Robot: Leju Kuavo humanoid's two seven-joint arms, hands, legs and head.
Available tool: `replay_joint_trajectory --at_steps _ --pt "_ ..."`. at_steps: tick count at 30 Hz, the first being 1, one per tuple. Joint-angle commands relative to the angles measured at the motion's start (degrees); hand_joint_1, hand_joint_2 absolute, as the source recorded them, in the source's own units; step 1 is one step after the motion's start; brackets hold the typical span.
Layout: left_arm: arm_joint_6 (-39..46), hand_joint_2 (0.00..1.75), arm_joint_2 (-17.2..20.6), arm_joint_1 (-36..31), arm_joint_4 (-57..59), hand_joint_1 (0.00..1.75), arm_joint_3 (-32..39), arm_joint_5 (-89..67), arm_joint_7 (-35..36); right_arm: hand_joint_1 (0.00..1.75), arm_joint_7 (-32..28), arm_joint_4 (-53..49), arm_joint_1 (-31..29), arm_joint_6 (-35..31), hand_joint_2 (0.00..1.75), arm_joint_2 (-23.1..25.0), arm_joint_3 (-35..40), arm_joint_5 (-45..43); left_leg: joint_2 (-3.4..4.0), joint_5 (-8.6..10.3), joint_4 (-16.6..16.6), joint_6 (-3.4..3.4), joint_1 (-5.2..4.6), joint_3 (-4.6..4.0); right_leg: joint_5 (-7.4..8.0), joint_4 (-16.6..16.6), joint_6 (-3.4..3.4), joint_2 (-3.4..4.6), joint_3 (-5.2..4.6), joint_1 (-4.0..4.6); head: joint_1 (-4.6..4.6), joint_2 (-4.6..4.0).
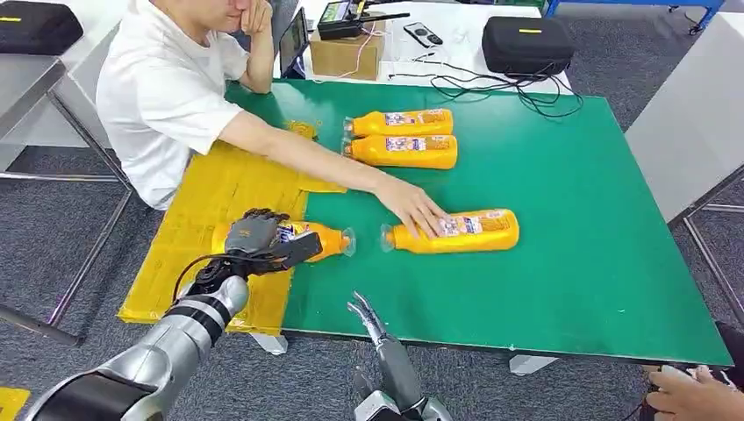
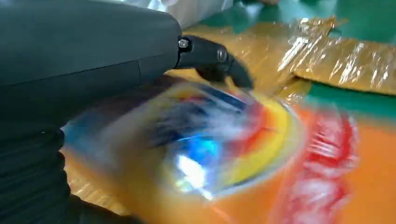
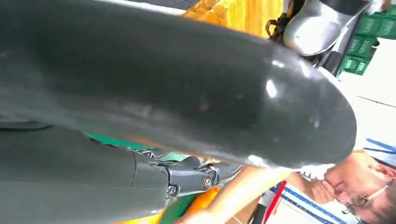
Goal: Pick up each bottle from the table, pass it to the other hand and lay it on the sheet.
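Your left hand [image 1: 256,235] gripping an orange bottle [image 1: 323,239] lying across the yellow sheet's [image 1: 211,210] edge, your right hand [image 1: 368,317] hovering with fingers apart, holding nothing, a person's hand [image 1: 412,207] resting on another bottle [image 1: 474,232].

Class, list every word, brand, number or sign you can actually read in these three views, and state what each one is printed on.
No text can be quoted; none is legible.
Bottle labels on the two far bottles: coloured print, too small to read.
Label on the bottle under the person's hand, the near bottle: too small.
Label on the bottle held by the left hand, the held bottle: blurred by motion.
Remote on the white table: markings too small.
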Motion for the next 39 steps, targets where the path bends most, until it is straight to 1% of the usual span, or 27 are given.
replay_joint_trajectory --at_steps 1,3,6,7,8,10,13,17,18,19,21,23,24,26,27,28,29,30,31,32,33,34,35,36,37,38,39 --pt "-9.7 0.0 1.1 -4.4 7.8 0.0 -0.3 1.4 -0.2 0.0 -2.5 4.2 -2.7 -0.2 0.0 1.5 -1.7 -1.2 0.13 -0.03 0.0 -0.06 0.03 0.15 -0.01 0.0 -0.1 0.09 0.11 0.04 0.0 0.0" --pt "-12.3 0.0 0.0 -5.9 7.6 0.0 1.8 4.8 -2.1 0.0 -3.4 5.6 -3.4 -0.8 0.0 2.3 -2.6 -1.4 0.07 -0.03 0.0 -0.04 0.05 0.15 -0.02 -0.1 -0.1 0.05 0.18 0.06 -0.02 0.0" --pt "-12.9 0.0 -0.3 -6.3 7.3 0.0 1.5 4.8 -2.0 0.0 -3.6 6.0 -3.5 -0.8 0.0 2.3 -2.8 -1.4 -0.06 -0.01 0.0 -0.03 0.04 0.18 -0.03 -0.1 -0.08 0.01 0.25 0.04 0.0 0.0" --pt "-12.8 0.0 -1.1 -6.2 6.0 0.0 4.2 9.1 -5.5 0.0 -4.1 6.2 -3.3 -1.1 0.0 2.7 -3.5 -2.0 0.01 -0.04 0.0 -0.04 0.06 0.26 -0.04 -0.1 -0.13 0.06 0.33 0.07 -0.02 0.0" --pt "-13.3 0.0 -1.7 -6.1 5.1 0.0 6.2 12.2 -7.1 0.0 -4.3 6.5 -3.1 -1.3 0.0 2.7 -3.8 -2.2 -0.02 -0.03 -0.1 -0.04 0.03 0.25 -0.04 -0.1 -0.12 0.03 0.33 0.03 -0.02 0.0" --pt "-15.9 0.0 -2.4 -4.8 1.3 0.0 7.2 17.5 -10.3 0.0 -5.1 7.7 -3.2 -1.9 0.0 2.8 -4.0 -2.3 -0.15 0.03 0.0 -0.02 0.01 0.09 -0.02 0.0 -0.06 -0.07 0.18 0.01 -0.02 0.0" --pt "-17.9 0.0 -2.3 -0.9 -7.0 0.0 5.5 23.9 -13.6 0.0 -5.8 8.2 -2.6 -3.7 0.0 2.3 -3.9 -2.0 -0.12 0.01 0.0 -0.02 0.01 0.12 -0.02 -0.1 -0.07 -0.02 0.19 0.0 -0.02 0.0" --pt "-18.8 0.0 -0.4 5.2 -23.1 0.0 1.3 38.7 -12.8 0.0 -5.3 6.9 -1.9 -5.0 0.0 1.2 -4.5 -2.6 0.03 -0.06 0.0 -0.03 0.01 0.15 -0.05 -0.1 -0.09 0.09 0.2 0.01 0.0 0.0" --pt "-19.0 0.0 0.1 5.8 -25.1 0.0 0.3 39.8 -11.6 0.0 -5.3 6.9 -1.9 -5.0 0.0 1.1 -4.5 -2.6 0.03 -0.02 0.0 -0.02 0.0 0.04 -0.03 0.0 -0.07 0.05 0.07 0.01 -0.02 0.0" --pt "-18.0 0.0 0.7 7.0 -28.4 0.0 -0.4 41.8 -12.6 0.0 -5.3 6.9 -1.8 -5.0 0.0 0.9 -4.6 -2.6 0.08 -0.08 0.0 -0.04 0.02 0.1 -0.08 0.0 -0.11 0.07 0.11 0.03 -0.02 0.0" --pt "-17.8 0.0 1.3 8.0 -30.5 0.0 -0.8 43.2 -12.0 0.0 -5.2 6.9 -1.6 -4.9 0.0 0.8 -4.5 -2.7 0.03 -0.01 0.0 -0.03 -0.01 -0.05 -0.04 0.0 -0.07 0.02 -0.05 0.0 -0.02 0.0" --pt "-15.9 0.0 0.2 9.4 -32.7 0.0 1.2 49.4 -10.3 0.0 -5.1 7.2 -1.3 -5.8 0.0 0.7 -4.1 -2.5 -0.01 -0.06 0.0 -0.04 0.0 0.01 -0.08 0.0 -0.09 0.02 0.03 0.02 0.0 0.0" --pt "-14.5 0.0 -0.1 9.7 -33.4 0.0 0.9 49.6 -10.8 0.0 -5.1 7.4 -1.2 -6.4 0.0 0.7 -4.1 -2.2 0.02 -0.11 0.0 -0.06 0.04 0.09 -0.12 -0.1 -0.13 0.06 0.11 0.06 -0.02 0.0" --pt "-8.7 0.0 -1.3 11.9 -38.1 0.0 0.4 51.6 -13.3 0.0 -4.8 6.9 -1.2 -9.5 0.0 -0.4 -3.5 0.1 -0.02 -0.06 0.0 -0.03 0.02 -0.01 -0.08 -0.1 -0.08 0.02 0.02 0.03 -0.02 0.0" --pt "-7.9 0.0 -1.2 12.6 -39.7 0.0 -0.6 51.9 -12.3 0.0 -4.8 6.3 -1.1 -9.6 0.0 -0.9 -3.6 0.1 -0.03 -0.03 0.0 -0.02 0.01 -0.07 -0.05 -0.1 -0.06 0.0 -0.04 0.02 -0.02 0.0" --pt "-3.9 0.0 -1.4 14.3 -43.1 0.0 -1.4 52.0 -14.4 0.0 -1.4 6.3 -1.6 -16.6 0.0 -2.5 -3.0 9.1 -0.02 -0.09 0.0 -0.03 0.03 0.0 -0.1 -0.1 -0.08 -0.02 0.05 0.05 -0.02 0.0" --pt "-3.4 0.0 -1.2 15.7 -45.4 0.0 -2.2 52.6 -14.8 0.0 -0.2 4.6 -1.1 -16.9 0.0 -3.8 -4.3 18.1 -0.03 -0.15 0.0 -0.03 0.04 0.1 -0.16 0.0 -0.12 -0.04 0.15 0.06 -0.02 0.0" --pt "-3.3 0.0 -1.0 16.9 -47.0 0.0 -2.7 52.8 -14.7 0.0 0.6 4.3 -1.4 -16.7 0.0 -5.4 -4.0 19.3 -0.07 -0.02 0.0 0.0 -0.02 -0.12 -0.06 -0.1 -0.03 -0.05 -0.09 -0.02 -0.02 0.0" --pt "-3.3 1.75 -1.6 19.5 -48.9 0.0 -1.9 55.4 -13.3 0.0 5.6 4.0 -2.1 -16.9 1.75 -8.9 -3.0 28.1 -0.07 -0.09 0.0 0.0 0.01 0.0 -0.11 -0.1 -0.06 -0.04 0.06 0.02 0.0 0.0" --pt "-3.3 1.75 -1.4 22.0 -50.1 0.0 -2.3 55.9 -13.0 0.0 7.4 1.9 -1.4 -16.9 1.75 -11.3 -3.2 30.2 -0.07 -0.05 0.0 0.01 -0.03 -0.07 -0.07 -0.1 -0.04 -0.03 -0.01 -0.02 -0.02 0.0" --pt "-3.0 1.75 -1.3 23.2 -50.4 0.0 -2.5 56.2 -13.7 0.0 7.4 1.3 -1.0 -16.6 1.75 -12.2 -3.7 29.7 0.01 -0.06 -0.1 0.03 -0.08 -0.02 -0.06 -0.1 -0.02 0.06 0.01 -0.08 -0.02 0.0" --pt "-2.4 1.75 -1.7 25.1 -51.1 0.0 -2.0 57.3 -13.9 0.0 9.7 0.5 -0.7 -15.9 1.75 -13.9 -4.2 33.2 0.07 -0.15 -0.1 0.06 -0.09 0.17 -0.1 -0.2 -0.04 0.1 0.21 -0.07 0.0 0.0" --pt "-1.4 1.75 -2.4 28.1 -52.9 0.0 -1.2 58.2 -14.9 0.0 13.4 -0.8 -0.3 -15.3 1.75 -15.9 -4.9 37.6 0.01 -0.11 -0.1 0.05 -0.1 0.07 -0.1 -0.2 -0.03 0.04 0.13 -0.08 -0.02 0.0" --pt "-1.0 1.75 -2.3 30.5 -54.3 0.0 -1.5 58.2 -15.7 0.0 13.5 -2.3 0.4 -15.2 1.75 -17.4 -5.6 37.3 -0.02 -0.07 -0.1 0.07 -0.17 -0.03 -0.07 -0.2 0.0 0.02 0.01 -0.16 -0.02 0.0" --pt "-0.9 1.75 -2.2 31.0 -54.6 0.0 -1.6 58.2 -15.9 0.0 13.4 -2.6 0.5 -15.0 1.75 -17.6 -5.8 37.1 0.06 -0.26 0.0 0.06 -0.12 0.27 -0.2 -0.2 -0.07 0.07 0.35 -0.1 0.0 0.0" --pt "-0.9 1.75 -2.2 31.0 -54.6 0.0 -1.6 58.2 -15.9 0.0 13.4 -2.6 0.5 -15.0 1.75 -17.6 -5.8 37.1 -0.03 -0.15 -0.1 0.09 -0.17 0.02 -0.12 -0.2 0.0 0.03 0.11 -0.18 0.0 0.0" --pt "-1.0 1.75 -2.1 30.8 -54.7 0.0 -1.7 58.2 -15.8 0.0 13.4 -2.8 0.6 -14.9 1.75 -17.5 -5.8 37.1 0.06 -0.27 0.0 0.07 -0.12 0.13 -0.19 -0.2 -0.06 0.1 0.21 -0.12 -0.02 0.0"
